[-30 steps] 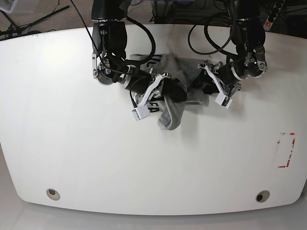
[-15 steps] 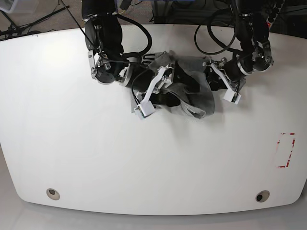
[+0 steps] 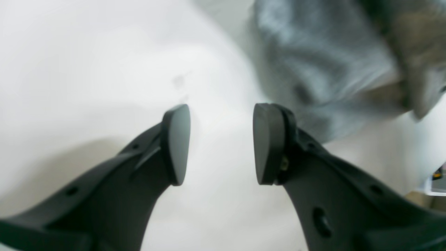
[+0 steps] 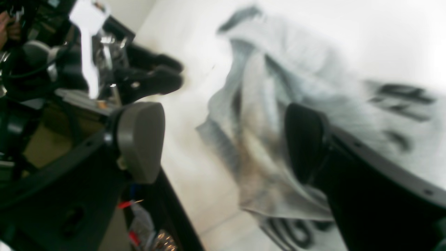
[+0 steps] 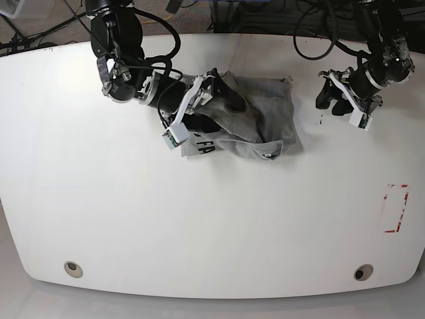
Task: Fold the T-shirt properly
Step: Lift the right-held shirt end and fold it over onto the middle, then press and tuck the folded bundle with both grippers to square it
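Observation:
The grey T-shirt (image 5: 260, 121) lies in a crumpled heap at the back middle of the white table (image 5: 199, 219), with black letters showing at its left edge. My right gripper (image 5: 222, 106) hovers over the heap's left part. In the right wrist view the right gripper (image 4: 223, 139) is open wide, and the T-shirt (image 4: 278, 69) lies loose beyond its pads, which hold nothing. My left gripper (image 5: 330, 101) is off to the right of the cloth. The left wrist view shows the left gripper (image 3: 221, 141) open over bare table, with the T-shirt (image 3: 313, 66) to one side.
A red-outlined rectangle (image 5: 396, 208) is marked near the table's right edge. Two round holes (image 5: 74, 268) (image 5: 362, 272) sit near the front corners. Cables and floor clutter lie behind the table's back edge.
My right gripper has opened and let go of the shirt, which has dropped into a flatter heap. Both arms have swung outward and back, the left one clear of the cloth.

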Robot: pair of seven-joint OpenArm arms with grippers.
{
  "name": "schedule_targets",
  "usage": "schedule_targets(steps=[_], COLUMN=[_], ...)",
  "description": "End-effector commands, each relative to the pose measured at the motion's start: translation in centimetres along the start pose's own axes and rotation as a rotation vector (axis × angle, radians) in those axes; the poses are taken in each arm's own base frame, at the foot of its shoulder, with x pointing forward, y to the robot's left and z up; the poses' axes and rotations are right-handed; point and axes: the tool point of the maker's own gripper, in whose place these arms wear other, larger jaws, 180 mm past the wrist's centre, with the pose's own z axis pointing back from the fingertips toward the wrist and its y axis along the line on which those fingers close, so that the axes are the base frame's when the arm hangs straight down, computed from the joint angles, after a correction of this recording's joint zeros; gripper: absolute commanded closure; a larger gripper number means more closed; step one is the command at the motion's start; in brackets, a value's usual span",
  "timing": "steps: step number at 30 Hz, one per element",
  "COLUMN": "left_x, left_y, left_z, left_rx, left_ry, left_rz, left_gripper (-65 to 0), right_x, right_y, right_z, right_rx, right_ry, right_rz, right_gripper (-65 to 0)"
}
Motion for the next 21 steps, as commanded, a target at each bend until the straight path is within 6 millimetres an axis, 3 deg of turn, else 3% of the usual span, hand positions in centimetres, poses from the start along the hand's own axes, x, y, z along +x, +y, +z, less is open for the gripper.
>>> schedule_targets(steps=[1,17,21], left_x=[0.4,-1.1,-1.1], left_y=[0.7,0.7,0.7], left_z=[1.1,1.4,1.4], left_rx=[0.011,0.014,0.014], left_ry=[-0.014,0.025,0.025], left_rz=[-0.031,-0.026,-0.026], left_gripper=[-26.5,-26.2,-26.2], right_x=[1.5,2.0,2.0], right_y=[-0.1,-7.0,-7.3], right_z=[0.5,0.3,0.4], right_rx=[0.006,-0.104,-0.109], right_ry=[-0.053,-0.023,-0.026], right_rz=[0.017,-0.031,-0.047], right_gripper=[-50.6,-50.9,-50.9])
